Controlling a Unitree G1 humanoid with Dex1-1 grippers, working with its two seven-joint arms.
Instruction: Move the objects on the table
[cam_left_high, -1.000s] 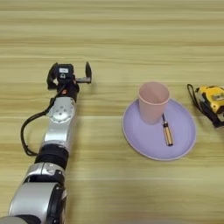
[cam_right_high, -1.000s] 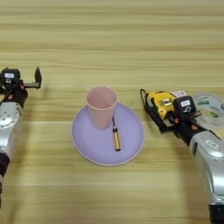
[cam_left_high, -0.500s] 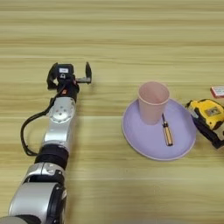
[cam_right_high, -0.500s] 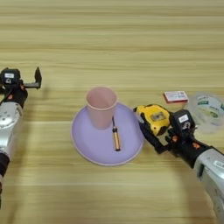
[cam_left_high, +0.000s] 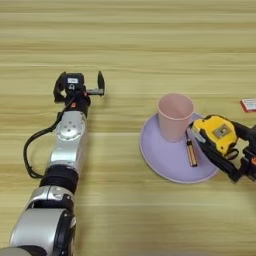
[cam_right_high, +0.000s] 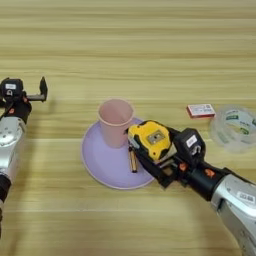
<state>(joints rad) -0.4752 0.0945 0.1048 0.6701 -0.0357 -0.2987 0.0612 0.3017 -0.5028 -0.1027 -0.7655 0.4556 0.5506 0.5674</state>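
- One pale pink plastic cup (cam_right_high: 115, 121), smooth and tapered, stands upright on the far part of one round lilac plate (cam_right_high: 97, 162).
- One thin screwdriver (cam_right_high: 133, 161) with amber handle lies on the plate, just right of the cup.
- One blocky yellow-and-black tape measure (cam_right_high: 150, 140) is clamped in the right gripper (cam_right_high: 159, 159) over the plate's right rim.
- One clear tape roll (cam_right_high: 233, 128) and one small red-and-white box (cam_right_high: 201, 110) lie on the wooden table (cam_right_high: 140, 50).
- Left gripper (cam_left_high: 81, 84) rests far left, fingers spread.

Wooden table (cam_right_high: 125, 30): plate (cam_right_high: 97, 162), tape roll (cam_right_high: 234, 127), box (cam_right_high: 200, 110)
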